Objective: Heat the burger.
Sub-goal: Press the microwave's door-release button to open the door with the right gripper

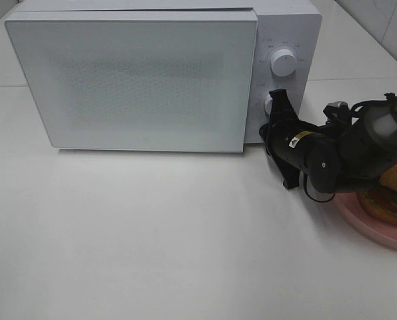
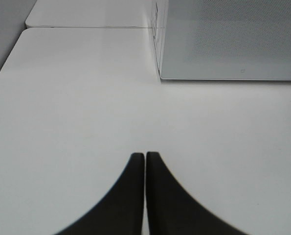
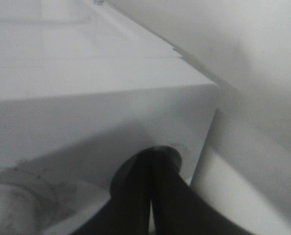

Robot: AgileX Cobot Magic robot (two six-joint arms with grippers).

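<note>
Burger (image 1: 388, 203), seemingly upright, stack axis vertical, mostly hidden; left gripper (image 2: 145, 155) and right gripper (image 3: 151, 153) fingers together.

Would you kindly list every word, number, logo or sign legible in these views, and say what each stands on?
Nothing can be read outright.
Markings around the upper knob of the microwave: too small to read.
Small mark low on the microwave door: too small to read.
Yellow sticker on the right arm: blurred, unreadable.
</note>
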